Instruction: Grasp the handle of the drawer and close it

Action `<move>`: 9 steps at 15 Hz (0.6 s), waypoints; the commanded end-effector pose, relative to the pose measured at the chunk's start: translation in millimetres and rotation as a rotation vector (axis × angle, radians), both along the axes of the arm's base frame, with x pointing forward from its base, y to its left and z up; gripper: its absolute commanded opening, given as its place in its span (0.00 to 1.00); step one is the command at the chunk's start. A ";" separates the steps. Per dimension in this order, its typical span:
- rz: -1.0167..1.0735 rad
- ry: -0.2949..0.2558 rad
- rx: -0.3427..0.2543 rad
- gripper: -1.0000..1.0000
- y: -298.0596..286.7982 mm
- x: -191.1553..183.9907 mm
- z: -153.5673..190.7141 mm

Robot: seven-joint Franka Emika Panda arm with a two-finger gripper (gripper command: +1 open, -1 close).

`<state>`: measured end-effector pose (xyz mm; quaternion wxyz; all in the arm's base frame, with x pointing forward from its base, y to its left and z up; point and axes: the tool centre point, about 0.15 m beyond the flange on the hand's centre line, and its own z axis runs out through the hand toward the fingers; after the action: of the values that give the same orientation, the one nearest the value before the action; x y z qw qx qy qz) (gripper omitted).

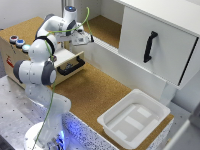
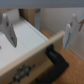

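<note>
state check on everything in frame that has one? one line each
drawer: pulled partly open
handle: ungrasped
pincer: open, above the drawer front, touching nothing
white cabinet panel: upright
white bin: upright, empty

I work in a lab test rig: my base bolts to a perforated metal bench (image 1: 12, 107), and ahead of my gripper (image 1: 86, 38) a cork-topped table (image 1: 95, 92) holds a mock white cabinet (image 1: 155, 42), a tan button box (image 1: 15, 52) and a plastic tub (image 1: 132, 120).
</note>
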<state>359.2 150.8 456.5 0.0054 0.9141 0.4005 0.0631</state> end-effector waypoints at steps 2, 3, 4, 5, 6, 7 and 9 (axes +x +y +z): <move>-0.222 0.080 -0.070 1.00 -75.2 -23.6 -46.1; -0.265 0.102 -0.082 1.00 -86.6 -26.2 -57.1; -0.307 0.122 -0.077 1.00 -95.3 -27.4 -65.4; -0.348 0.133 -0.064 1.00 -102.6 -27.5 -72.2; -0.385 0.151 -0.062 1.00 -107.7 -27.9 -80.6; -0.422 0.167 -0.030 1.00 -110.4 -28.6 -87.5; -0.484 0.174 -0.020 1.00 -112.3 -29.6 -100.7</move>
<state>335.0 60.4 393.9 0.0177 0.9712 0.2360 -0.0278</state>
